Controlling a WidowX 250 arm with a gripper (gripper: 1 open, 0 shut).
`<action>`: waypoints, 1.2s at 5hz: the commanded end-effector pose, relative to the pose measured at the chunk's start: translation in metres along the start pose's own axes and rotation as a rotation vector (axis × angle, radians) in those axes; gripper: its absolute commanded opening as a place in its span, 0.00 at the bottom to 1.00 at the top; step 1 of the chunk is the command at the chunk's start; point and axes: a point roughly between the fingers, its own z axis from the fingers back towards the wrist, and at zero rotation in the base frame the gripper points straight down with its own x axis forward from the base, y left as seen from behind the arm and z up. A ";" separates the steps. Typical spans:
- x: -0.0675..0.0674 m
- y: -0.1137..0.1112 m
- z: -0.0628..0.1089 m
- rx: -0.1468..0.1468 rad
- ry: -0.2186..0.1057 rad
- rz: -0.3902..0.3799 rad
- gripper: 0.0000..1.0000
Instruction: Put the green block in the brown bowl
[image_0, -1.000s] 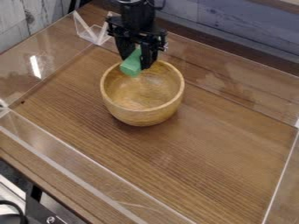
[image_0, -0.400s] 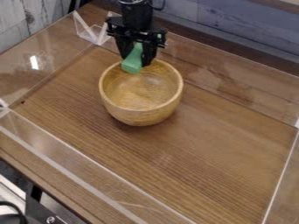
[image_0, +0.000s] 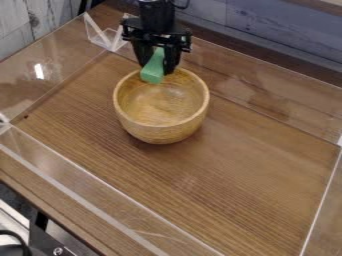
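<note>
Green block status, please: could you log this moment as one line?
gripper: shut on block | block: over bowl far rim | release: not yet

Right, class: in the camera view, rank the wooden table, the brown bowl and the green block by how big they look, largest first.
1. wooden table
2. brown bowl
3. green block, held in the gripper over the bowl's far rim. None look alike in size.

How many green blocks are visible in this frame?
1. The green block is held in the shut gripper, above the far rim of the brown bowl. Nothing lies inside the bowl as far as the view shows.
</note>
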 end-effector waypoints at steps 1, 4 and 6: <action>0.014 -0.004 0.039 -0.003 -0.108 -0.027 0.00; 0.006 -0.019 0.049 -0.016 -0.146 0.007 0.00; -0.017 -0.059 0.058 -0.031 -0.142 0.003 0.00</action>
